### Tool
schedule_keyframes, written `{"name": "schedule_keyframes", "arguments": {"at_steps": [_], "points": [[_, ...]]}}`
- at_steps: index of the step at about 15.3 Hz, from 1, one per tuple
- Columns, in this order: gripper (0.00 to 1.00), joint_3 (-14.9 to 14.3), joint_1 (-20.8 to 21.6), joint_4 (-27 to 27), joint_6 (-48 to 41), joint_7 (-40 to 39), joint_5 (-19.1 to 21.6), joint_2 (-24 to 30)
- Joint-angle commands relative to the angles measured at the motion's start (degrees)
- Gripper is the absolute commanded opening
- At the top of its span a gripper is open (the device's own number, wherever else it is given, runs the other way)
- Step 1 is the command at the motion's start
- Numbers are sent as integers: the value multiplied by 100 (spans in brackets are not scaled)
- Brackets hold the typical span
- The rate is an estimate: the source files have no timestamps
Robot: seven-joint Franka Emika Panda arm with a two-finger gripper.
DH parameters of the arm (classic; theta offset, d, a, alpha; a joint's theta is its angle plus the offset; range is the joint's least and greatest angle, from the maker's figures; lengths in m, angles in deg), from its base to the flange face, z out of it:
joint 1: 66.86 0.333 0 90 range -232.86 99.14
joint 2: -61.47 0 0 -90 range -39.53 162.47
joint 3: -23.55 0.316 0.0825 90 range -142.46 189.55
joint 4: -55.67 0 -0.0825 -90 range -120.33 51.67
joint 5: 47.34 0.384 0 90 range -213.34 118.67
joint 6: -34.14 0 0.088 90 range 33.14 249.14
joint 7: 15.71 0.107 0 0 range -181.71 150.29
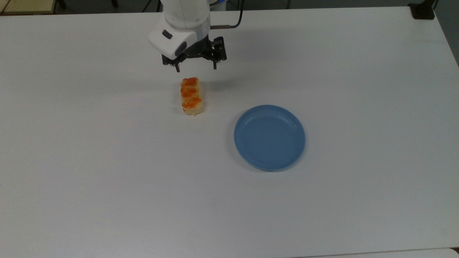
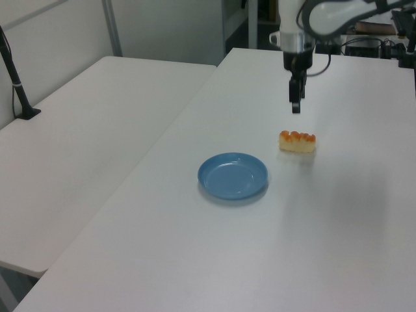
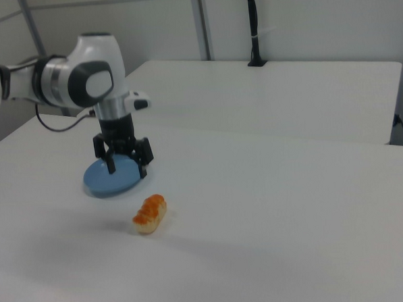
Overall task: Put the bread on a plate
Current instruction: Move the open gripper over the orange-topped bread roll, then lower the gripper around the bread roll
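The bread [image 1: 192,95], a small pale loaf with orange-brown bumps, lies on the white table [image 1: 107,161], left of centre in the top view. It also shows as the bread [image 2: 297,141] and the bread [image 3: 149,214]. The light-blue plate [image 1: 269,137] sits empty to its lower right in the top view, also the plate [image 2: 233,176] and the plate [image 3: 104,182]. My gripper [image 1: 195,68] hangs open in the air above the bread's far end, holding nothing; it also shows as the gripper [image 2: 296,104] and the gripper [image 3: 127,170].
A second white table [image 2: 84,156] adjoins on the left view's left, with a black pole [image 2: 16,84] standing on it. A black clamp [image 1: 423,10] sits at the top view's upper right corner. Open tabletop surrounds bread and plate.
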Motion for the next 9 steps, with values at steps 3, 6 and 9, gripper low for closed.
{"name": "schedule_keyframes", "arguments": {"at_steps": [3,6,9], "points": [[100,-63,125,-703,1069,-157,23,-144],[100,-63,116,-713,1281,-157,-152,-408],[100,-63,107,-722,1474,-157,-188,-584]]}}
